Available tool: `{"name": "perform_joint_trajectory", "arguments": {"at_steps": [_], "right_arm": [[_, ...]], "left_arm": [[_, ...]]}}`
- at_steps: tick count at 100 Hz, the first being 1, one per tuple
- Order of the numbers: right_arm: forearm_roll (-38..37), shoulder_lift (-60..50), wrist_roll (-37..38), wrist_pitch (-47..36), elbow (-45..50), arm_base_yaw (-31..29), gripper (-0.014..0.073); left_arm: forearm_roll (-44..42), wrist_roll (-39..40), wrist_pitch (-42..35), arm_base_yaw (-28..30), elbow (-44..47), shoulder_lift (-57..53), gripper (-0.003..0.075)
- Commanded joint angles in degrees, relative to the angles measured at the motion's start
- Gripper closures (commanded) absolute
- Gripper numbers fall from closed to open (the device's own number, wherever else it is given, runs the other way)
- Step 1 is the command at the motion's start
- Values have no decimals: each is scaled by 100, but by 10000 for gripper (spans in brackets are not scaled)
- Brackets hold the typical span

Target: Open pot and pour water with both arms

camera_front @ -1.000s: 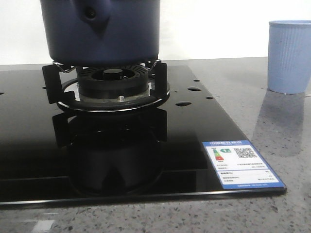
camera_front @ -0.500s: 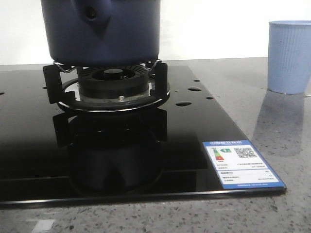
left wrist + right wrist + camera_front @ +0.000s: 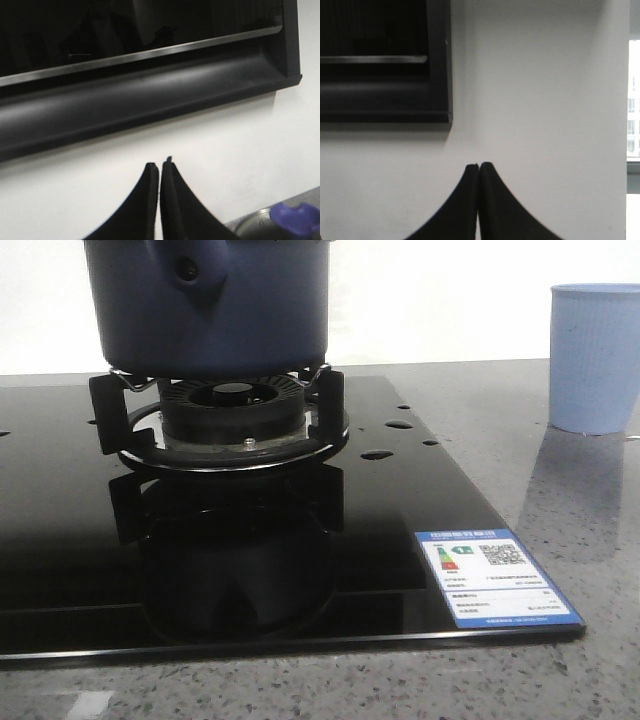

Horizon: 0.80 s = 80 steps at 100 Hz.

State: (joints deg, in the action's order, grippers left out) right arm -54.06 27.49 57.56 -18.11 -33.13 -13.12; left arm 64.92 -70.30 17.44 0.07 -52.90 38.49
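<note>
The dark navy-blue pot (image 3: 215, 305) stands on the burner grate (image 3: 230, 420) of a black glass hob (image 3: 300, 540) in the front view; its top is cut off by the frame. Small drops of water (image 3: 378, 453) lie on the glass to the right of the burner. Neither arm shows in the front view. My left gripper (image 3: 160, 166) is shut and empty, facing a white wall. A silver lid with a blue knob (image 3: 295, 222) shows at the corner of the left wrist view. My right gripper (image 3: 479, 166) is shut and empty, also facing the wall.
A pale blue ribbed cup (image 3: 596, 355) stands on the grey speckled counter at the far right. A blue energy label (image 3: 495, 575) sits on the hob's near right corner. A black range hood (image 3: 140, 75) hangs on the wall and shows in both wrist views.
</note>
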Motion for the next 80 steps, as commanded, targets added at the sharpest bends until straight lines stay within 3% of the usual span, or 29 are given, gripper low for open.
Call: {"name": "perform_joint_trajectory", "arguments": {"at_steps": [1,19,39,51,80], "right_arm": [[-338,-376,399,-134,-49,-12,643],[-1060,-1631,1223,-63,1025,-12,643],[-1172,-2942,1537,-60,2278,-12,643],[-1305,-2795,1564,-185,2699,-12,643],[-1422,-2772,1564,-612,3245,-12,643]], "left_arm": [[169,71,-473,9,417,-475,741],[375,82,-941,9,1900,-1897,741],[622,132,-951,9,3120,-3496,741],[622,132,-951,9,3684,-4055,741],[768,132,-963,9,4199,-3961,741]]}}
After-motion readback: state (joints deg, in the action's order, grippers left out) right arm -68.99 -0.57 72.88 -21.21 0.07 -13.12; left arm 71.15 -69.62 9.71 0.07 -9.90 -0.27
